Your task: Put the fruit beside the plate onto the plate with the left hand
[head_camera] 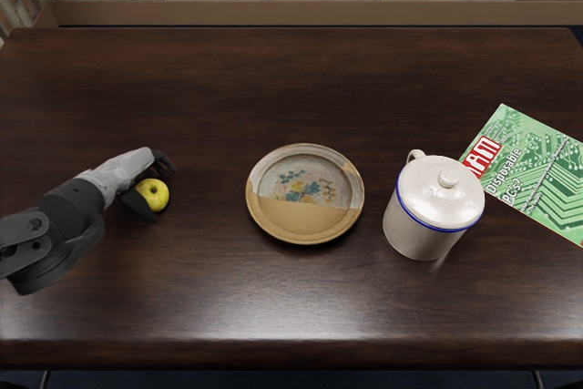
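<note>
A small yellow apple (153, 193) lies on the dark wooden table, well left of the plate. My left hand (150, 184) comes in from the left edge and is open around it, dark fingers (164, 165) held beyond its far side, thumb under its near side. The brown ceramic plate (305, 222), with a painted pattern in its pale centre, sits at the table's middle with nothing on it. The right arm does not show.
A white lidded pot (434, 207) with a blue rim and a handle stands right of the plate. A green printed box (533, 170) lies flat at the right edge. A brick wall runs behind the table's far edge.
</note>
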